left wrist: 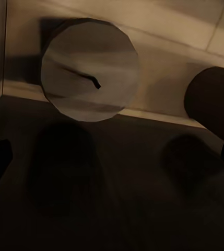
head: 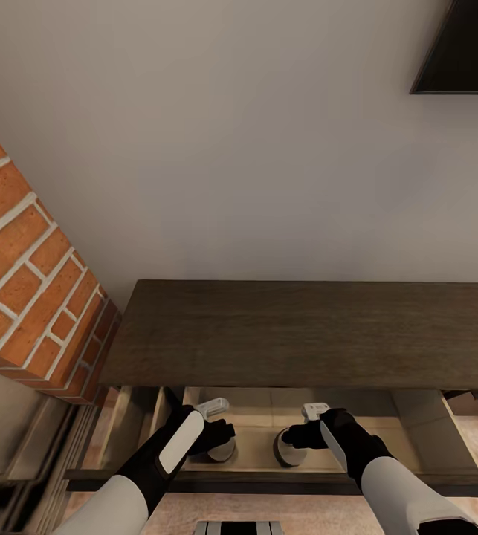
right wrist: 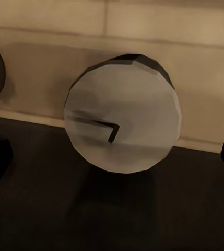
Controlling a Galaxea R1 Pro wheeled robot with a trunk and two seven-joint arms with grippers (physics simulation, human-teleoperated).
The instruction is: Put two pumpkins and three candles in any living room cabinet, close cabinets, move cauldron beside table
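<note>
Dark-brown wood forms the cabinet [head: 298,334], its drawer [head: 268,479] pulled out with two pale candles inside. The left gripper [head: 220,429] and right gripper [head: 298,435] each hang over one with fingers apart, gripping nothing. Wrist views show what the head view hides: the left candle [left wrist: 90,69] and right candle [right wrist: 122,114] upright, wicks up.
</note>
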